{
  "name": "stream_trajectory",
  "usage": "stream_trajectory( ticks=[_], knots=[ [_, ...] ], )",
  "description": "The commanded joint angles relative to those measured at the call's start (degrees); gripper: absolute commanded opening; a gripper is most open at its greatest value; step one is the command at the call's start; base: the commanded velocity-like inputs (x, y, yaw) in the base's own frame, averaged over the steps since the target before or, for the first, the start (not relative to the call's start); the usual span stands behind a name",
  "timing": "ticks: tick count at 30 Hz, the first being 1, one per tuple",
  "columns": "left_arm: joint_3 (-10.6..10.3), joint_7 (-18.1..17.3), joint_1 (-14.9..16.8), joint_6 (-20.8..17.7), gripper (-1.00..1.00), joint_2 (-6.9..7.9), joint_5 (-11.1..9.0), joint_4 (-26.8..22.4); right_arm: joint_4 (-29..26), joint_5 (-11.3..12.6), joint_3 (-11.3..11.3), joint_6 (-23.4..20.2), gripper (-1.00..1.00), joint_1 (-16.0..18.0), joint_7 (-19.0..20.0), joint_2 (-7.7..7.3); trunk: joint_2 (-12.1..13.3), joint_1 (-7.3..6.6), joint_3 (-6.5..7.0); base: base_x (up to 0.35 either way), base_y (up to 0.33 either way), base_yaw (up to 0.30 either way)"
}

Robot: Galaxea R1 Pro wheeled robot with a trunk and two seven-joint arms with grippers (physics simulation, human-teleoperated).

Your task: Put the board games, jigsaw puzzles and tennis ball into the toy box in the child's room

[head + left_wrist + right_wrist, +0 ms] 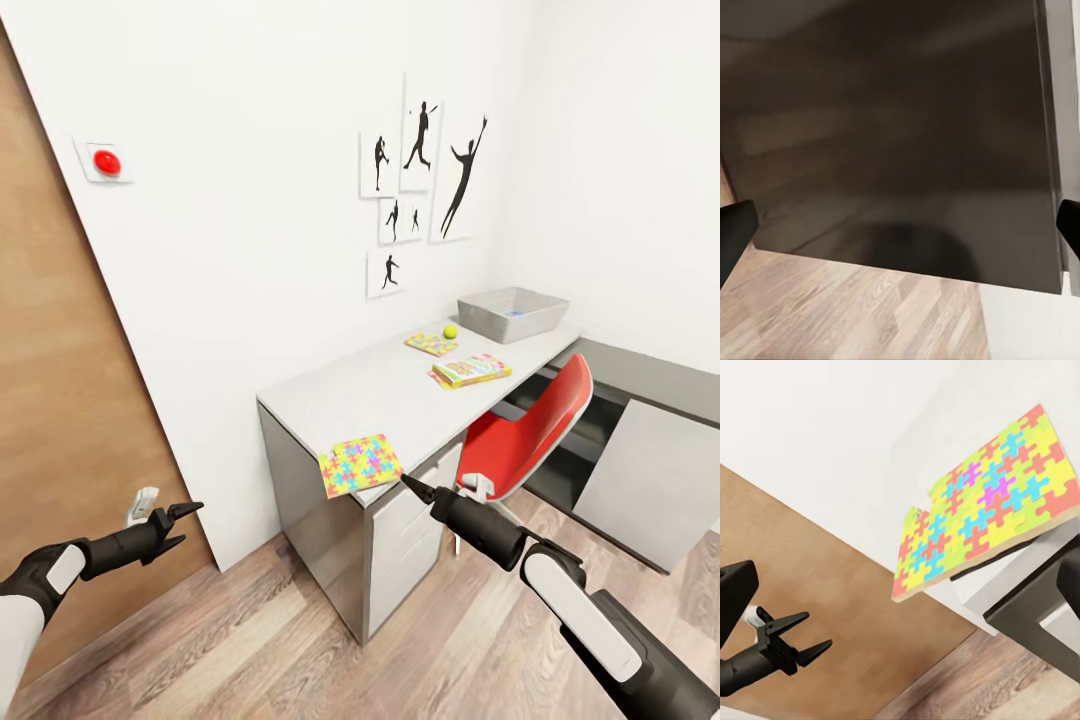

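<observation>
Barely started I'd say: puzzle point(360, 465) overhanging the counter point(370, 395) edge mid-frame, ball point(451, 331) and game point(471, 370) still out, toy box point(512, 313) upper right. Both fingers open, empty.

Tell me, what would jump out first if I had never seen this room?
Probably the colourful puzzle hanging over the near corner of the table, with the right tool just in front of it. Next, the red chair tucked at the table's side. Then the red button on the white wall by the wooden door.
</observation>
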State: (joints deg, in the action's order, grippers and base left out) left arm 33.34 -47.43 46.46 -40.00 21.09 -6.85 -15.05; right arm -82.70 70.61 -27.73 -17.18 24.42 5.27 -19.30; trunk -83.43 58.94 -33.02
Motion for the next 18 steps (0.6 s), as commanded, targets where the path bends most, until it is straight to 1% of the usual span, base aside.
stream_trajectory(
  ticks=[1, 3, 7, 9, 11, 13, 18],
  knots=[
    [0.0, 0.0, 0.0, -0.6, 1.0, 0.01, -0.4, 0.0, 0.0, 0.4, 0.0, -0.1, 1.0, 0.1, 0.0, -0.02, -0.4, 0.22, -0.24, 0.0, 0.0, 0.0],
    [-0.1, -1.0, 0.0, -1.5, 1.0, 0.11, -0.4, 0.0, -0.1, 0.4, 0.0, -0.1, 1.0, 0.1, 0.0, 0.04, -1.2, 0.66, -0.6, 0.0, 0.0, 0.0],
    [-0.1, -4.8, 0.0, -4.9, 1.0, 0.34, -0.3, -0.3, -0.1, 0.6, 0.0, -0.1, 1.0, 0.1, 0.0, 0.1, -2.9, 1.54, -1.32, 0.0, 0.0, 0.0],
    [-0.4, -7.0, 0.0, -6.3, 1.0, 0.34, -0.2, -0.7, -0.1, 0.6, 0.0, -0.1, 1.0, 0.1, 0.0, 0.11, -3.7, 1.98, -1.68, 0.0, 0.0, 0.0],
    [-1.0, -7.8, 0.0, -6.7, 1.0, 0.3, -0.1, -0.9, -0.1, 0.7, 0.0, -0.1, 1.0, 0.1, 0.0, 0.09, -4.5, 2.42, -2.04, 0.0, 0.0, 0.0],
    [-2.0, -8.3, 0.0, -6.9, 1.0, 0.15, -0.1, -0.9, -0.1, 0.7, 0.0, -0.1, 1.0, 0.1, 0.0, 0.1, -5.3, 2.86, -2.39, 0.0, 0.0, 0.0],
    [-6.4, -9.0, 0.0, -7.0, 1.0, 0.0, -0.1, -1.0, -0.1, 0.7, 0.0, -0.1, 1.0, 0.1, 0.0, 0.07, -7.3, 3.96, -3.29, 0.0, 0.0, 0.0]
  ],
)
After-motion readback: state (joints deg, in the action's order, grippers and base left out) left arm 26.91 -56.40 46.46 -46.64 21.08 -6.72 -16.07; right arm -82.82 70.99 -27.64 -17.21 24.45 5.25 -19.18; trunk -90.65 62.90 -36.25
